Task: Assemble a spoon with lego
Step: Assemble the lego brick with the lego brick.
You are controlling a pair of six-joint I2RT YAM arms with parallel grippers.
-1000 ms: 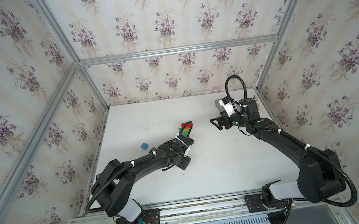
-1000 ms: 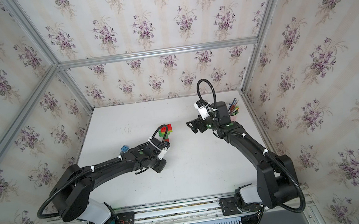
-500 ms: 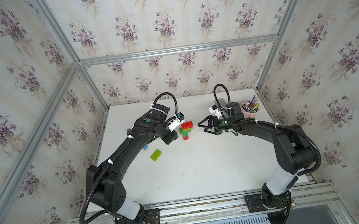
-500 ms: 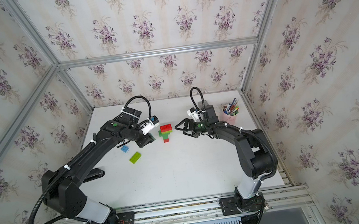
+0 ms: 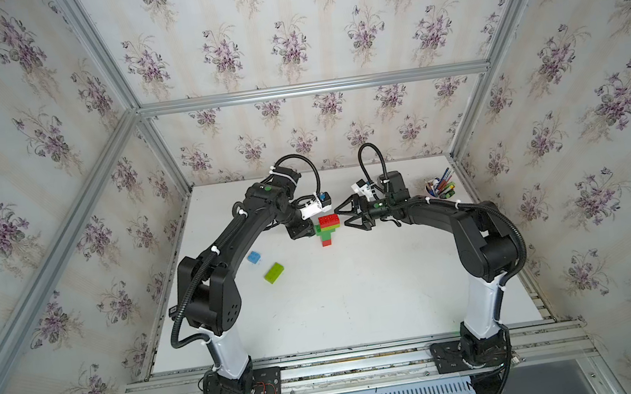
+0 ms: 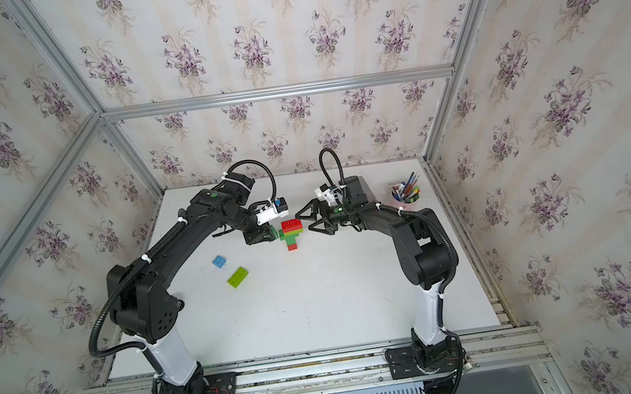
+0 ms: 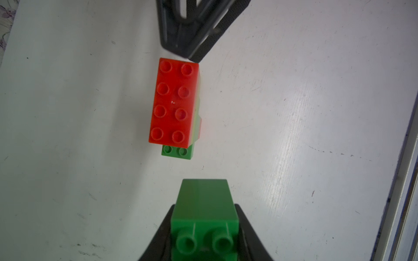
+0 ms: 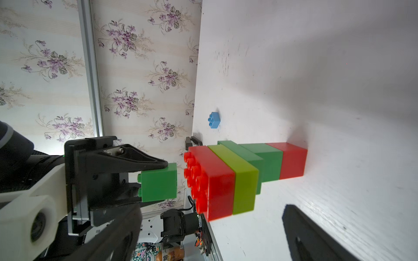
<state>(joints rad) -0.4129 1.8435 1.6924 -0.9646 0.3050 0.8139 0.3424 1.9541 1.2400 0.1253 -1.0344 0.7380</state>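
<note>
Green brick (image 7: 203, 192) clamped in left gripper (image 7: 204, 206); right gripper (image 5: 343, 219) (jaws spread wide) beside the spoon (image 5: 328, 227).

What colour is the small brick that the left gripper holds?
Green; the brick in the left gripper shows best in the right wrist view.

Green brick (image 7: 204, 203) half past the frame edge

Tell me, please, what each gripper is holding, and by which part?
The left gripper clamps a small green brick by its two opposite side walls, studs facing the wrist. The right gripper is open and holds nothing, beside the spoon.
</note>
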